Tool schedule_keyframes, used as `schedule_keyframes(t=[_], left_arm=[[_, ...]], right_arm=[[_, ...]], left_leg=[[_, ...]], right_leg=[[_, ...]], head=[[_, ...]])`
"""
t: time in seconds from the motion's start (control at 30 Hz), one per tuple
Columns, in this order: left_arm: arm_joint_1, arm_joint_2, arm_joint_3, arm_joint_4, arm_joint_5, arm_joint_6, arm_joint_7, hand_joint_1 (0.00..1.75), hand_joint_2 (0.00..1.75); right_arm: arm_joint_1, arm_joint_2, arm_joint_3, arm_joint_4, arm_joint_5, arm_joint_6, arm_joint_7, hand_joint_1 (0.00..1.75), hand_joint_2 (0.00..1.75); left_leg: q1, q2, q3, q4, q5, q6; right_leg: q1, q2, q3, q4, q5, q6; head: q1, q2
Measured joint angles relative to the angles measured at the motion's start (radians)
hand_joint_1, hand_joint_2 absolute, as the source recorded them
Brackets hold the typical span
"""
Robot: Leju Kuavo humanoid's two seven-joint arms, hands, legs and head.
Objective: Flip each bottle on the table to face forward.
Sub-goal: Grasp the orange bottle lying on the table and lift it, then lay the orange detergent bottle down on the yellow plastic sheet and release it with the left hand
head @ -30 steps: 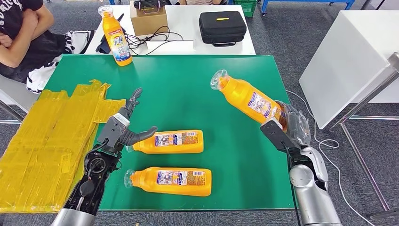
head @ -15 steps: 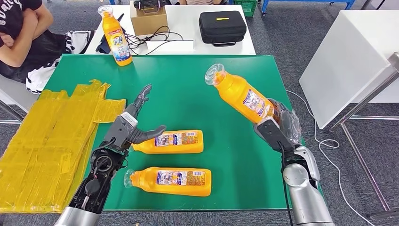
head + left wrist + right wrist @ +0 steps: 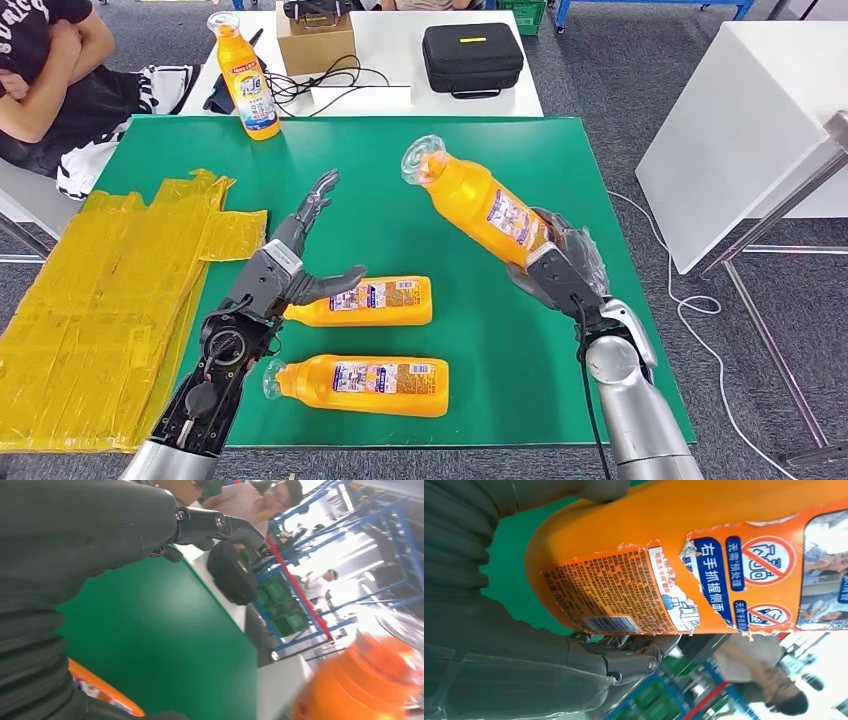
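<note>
A stiff, smooth, probably weighty orange bottle (image 3: 478,205) is clamped low on its body by the right hand (image 3: 562,268), likely slippery there; left hand (image 3: 285,272) spread, empty.

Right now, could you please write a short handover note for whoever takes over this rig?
Right hand grips the base of a tilted orange bottle, lifted off the green table. Left hand is open, holding nothing, raised high above the nearer-centre lying bottle. Another bottle lies near the front edge. One bottle stands upright at the far left corner. Left: set down the held bottle, then deal with the two lying ones.
</note>
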Motion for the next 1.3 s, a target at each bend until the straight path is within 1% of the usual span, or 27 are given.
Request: schedule_keyframes(t=[0.17, 0.3, 0.57, 0.87, 1.1, 1.3], left_arm=[[0.009, -0.001, -0.057, -0.063, 0.053, -0.016, 0.008, 0.00, 1.75], [0.008, -0.006, -0.090, -0.087, 0.080, -0.034, 0.013, 0.00, 1.75], [-0.001, -0.011, -0.127, -0.095, 0.123, -0.054, 0.018, 0.00, 1.75], [-0.004, -0.017, -0.148, -0.111, 0.151, -0.064, 0.020, 0.00, 1.75], [-0.005, -0.022, -0.156, -0.111, 0.165, -0.065, 0.018, 0.00, 1.75], [-0.007, -0.023, -0.155, -0.104, 0.178, -0.065, 0.016, 0.00, 1.75]], right_arm=[[-0.064, 0.028, 0.057, 0.093, -0.033, 0.008, -0.040, 1.75, 1.75], [-0.101, 0.056, 0.091, 0.149, -0.035, 0.000, -0.046, 1.75, 1.75], [-0.122, 0.087, 0.124, 0.187, -0.038, -0.014, -0.047, 1.75, 1.75], [-0.136, 0.116, 0.143, 0.203, -0.019, -0.036, -0.050, 1.75, 1.75], [-0.154, 0.138, 0.151, 0.230, -0.015, -0.040, -0.082, 1.75, 1.75], [-0.155, 0.162, 0.182, 0.240, -0.013, -0.035, -0.103, 1.75, 1.75]], left_leg=[[0.000, 0.000, 0.000, 0.000, 0.000, 0.000], [0.000, 0.000, 0.000, 0.000, 0.000, 0.000], [0.000, 0.000, 0.000, 0.000, 0.000, 0.000], [0.000, 0.000, 0.000, 0.000, 0.000, 0.000], [0.000, 0.000, 0.000, 0.000, 0.000, 0.000], [0.000, 0.000, 0.000, 0.000, 0.000, 0.000]], right_leg=[[0.000, 0.000, 0.000, 0.000, 0.000, 0.000], [0.000, 0.000, 0.000, 0.000, 0.000, 0.000], [0.000, 0.000, 0.000, 0.000, 0.000, 0.000], [0.000, 0.000, 0.000, 0.000, 0.000, 0.000], [0.000, 0.000, 0.000, 0.000, 0.000, 0.000], [0.000, 0.000, 0.000, 0.000, 0.000, 0.000]], head=[[0.000, 0.000], [0.000, 0.000], [0.000, 0.000], [0.000, 0.000], [0.000, 0.000], [0.000, 0.000]])
